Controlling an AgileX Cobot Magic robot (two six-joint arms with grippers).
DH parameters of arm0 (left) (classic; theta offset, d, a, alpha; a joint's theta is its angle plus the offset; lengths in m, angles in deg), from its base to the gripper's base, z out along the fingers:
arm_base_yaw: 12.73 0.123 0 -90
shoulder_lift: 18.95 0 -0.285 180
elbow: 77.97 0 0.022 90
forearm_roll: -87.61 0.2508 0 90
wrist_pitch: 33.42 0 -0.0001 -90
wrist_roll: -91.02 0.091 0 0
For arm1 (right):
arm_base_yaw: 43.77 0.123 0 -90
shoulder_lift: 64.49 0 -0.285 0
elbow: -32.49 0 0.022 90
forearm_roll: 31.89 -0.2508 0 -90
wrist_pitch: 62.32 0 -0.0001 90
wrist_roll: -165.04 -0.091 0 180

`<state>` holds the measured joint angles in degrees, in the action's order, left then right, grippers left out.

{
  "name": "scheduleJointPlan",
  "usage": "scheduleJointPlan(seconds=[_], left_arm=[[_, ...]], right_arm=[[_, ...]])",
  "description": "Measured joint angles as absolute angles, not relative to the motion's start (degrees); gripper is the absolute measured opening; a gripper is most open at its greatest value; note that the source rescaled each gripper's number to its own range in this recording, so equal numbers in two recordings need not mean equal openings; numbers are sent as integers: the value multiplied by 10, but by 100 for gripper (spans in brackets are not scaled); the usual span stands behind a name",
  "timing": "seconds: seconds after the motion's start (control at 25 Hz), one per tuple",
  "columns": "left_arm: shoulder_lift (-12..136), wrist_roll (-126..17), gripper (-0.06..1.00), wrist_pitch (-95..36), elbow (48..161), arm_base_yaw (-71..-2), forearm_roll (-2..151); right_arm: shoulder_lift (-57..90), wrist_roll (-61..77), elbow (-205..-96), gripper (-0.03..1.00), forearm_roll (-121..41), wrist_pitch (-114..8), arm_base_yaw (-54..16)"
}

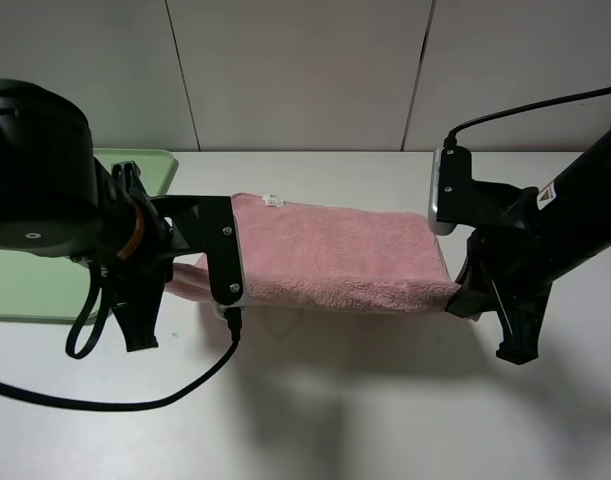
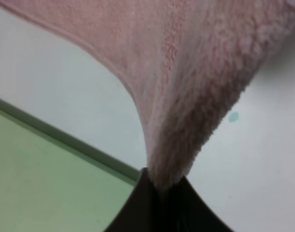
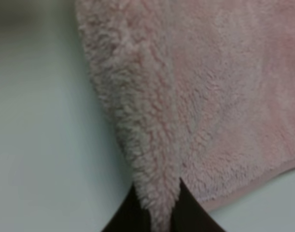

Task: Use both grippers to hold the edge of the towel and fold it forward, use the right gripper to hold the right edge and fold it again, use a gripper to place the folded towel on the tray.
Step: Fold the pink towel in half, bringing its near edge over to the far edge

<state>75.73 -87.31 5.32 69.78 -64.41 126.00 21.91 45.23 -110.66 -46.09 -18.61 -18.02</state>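
Two wrist views show the pinch that the high view hides: left hand (image 2: 161, 195) and right hand (image 3: 159, 205) each clamp the towel (image 1: 335, 250), stretched mid-frame above the desk (image 1: 405, 410); the tray (image 1: 35, 285) sits at the left edge.

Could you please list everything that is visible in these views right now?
towel: one, pink, mid-table, near edge raised.
label: one, white, on the towel's far hem.
tray: one, light green, on the table's left.
table: one, white, under everything.
wall: one, pale grey panels, behind the table.
left arm: one, black with orange ring, left of towel.
right arm: one, black, right of towel.
left hand: one, black, shut on the towel.
right hand: one, black, shut on the towel.
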Motion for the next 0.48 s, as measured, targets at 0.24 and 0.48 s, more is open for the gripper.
scheduleJointPlan(seconds=[0.24, 0.48], left_arm=[[757, -883, 0, 96, 707, -664, 1250], [734, -898, 0, 108, 710, -664, 1238]], right_arm=[[192, 428, -1107, 0, -462, -165, -180], [176, 401, -1107, 0, -467, -135, -180]])
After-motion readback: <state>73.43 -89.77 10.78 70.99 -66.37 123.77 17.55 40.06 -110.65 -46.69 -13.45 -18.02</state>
